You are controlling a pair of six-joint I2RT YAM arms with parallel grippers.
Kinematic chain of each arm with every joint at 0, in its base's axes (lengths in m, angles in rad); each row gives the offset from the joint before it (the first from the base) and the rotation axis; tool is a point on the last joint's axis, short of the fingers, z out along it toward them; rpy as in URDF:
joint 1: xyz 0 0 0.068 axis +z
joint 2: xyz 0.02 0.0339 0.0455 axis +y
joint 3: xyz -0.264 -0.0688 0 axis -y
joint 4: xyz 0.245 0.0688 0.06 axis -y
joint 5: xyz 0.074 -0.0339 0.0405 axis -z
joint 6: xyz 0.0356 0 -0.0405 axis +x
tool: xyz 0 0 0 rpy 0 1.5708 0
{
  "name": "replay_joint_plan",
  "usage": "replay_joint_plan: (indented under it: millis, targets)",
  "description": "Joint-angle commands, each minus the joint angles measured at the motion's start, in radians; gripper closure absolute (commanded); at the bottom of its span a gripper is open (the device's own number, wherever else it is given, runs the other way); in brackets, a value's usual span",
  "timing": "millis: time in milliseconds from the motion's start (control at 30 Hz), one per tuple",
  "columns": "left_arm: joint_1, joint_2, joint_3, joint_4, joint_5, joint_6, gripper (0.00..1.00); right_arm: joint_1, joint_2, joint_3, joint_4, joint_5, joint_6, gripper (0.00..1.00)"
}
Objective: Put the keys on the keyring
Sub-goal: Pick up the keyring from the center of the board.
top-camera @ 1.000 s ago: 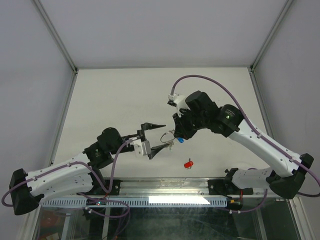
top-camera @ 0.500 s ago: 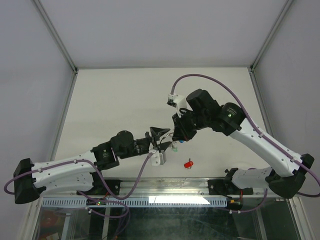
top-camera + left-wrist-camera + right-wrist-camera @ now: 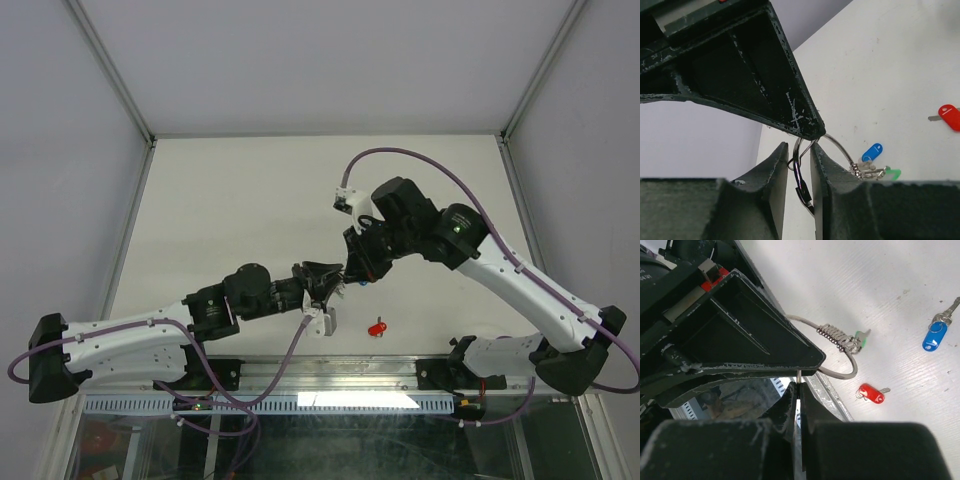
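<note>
The keyring is a silver wire loop held above the table between both grippers. My right gripper is shut on its thin wire. My left gripper has its jaws drawn in narrowly around another stretch of the loop, the wire touching both. The two grippers meet in the top view, the left and the right. The green key sits at the ring's coil. The blue key and the red key lie loose on the table; the red one also shows from above.
The white table has a metal rail along its near edge just in front of the red key. Grey walls close in the left, back and right sides. The right arm's purple cable arcs above the work spot.
My left arm has reached right and forward to the ring, and its jaws went from wide open to narrowly closed around the wire. The right gripper has held the ring almost still.
</note>
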Motion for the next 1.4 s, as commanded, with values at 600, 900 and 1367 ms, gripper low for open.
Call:
replay_joint_plan:
  millis: [600, 900, 1367]
  targets:
    - [-0.020, 0.027, 0.131, -0.045, -0.071, -0.370, 1.00, -0.039, -0.245, -0.080, 0.288, 0.185, 0.069, 0.70]
    - [0.000, 0.079, 0.189, -0.035, -0.202, -0.801, 1.00, -0.038, -0.511, -0.399, 0.643, 0.285, -0.043, 0.64]
    - [0.204, 0.012, 0.114, 0.011, -0.018, -1.150, 1.00, -0.038, -0.597, -0.540, 0.799, 0.358, -0.134, 0.66]
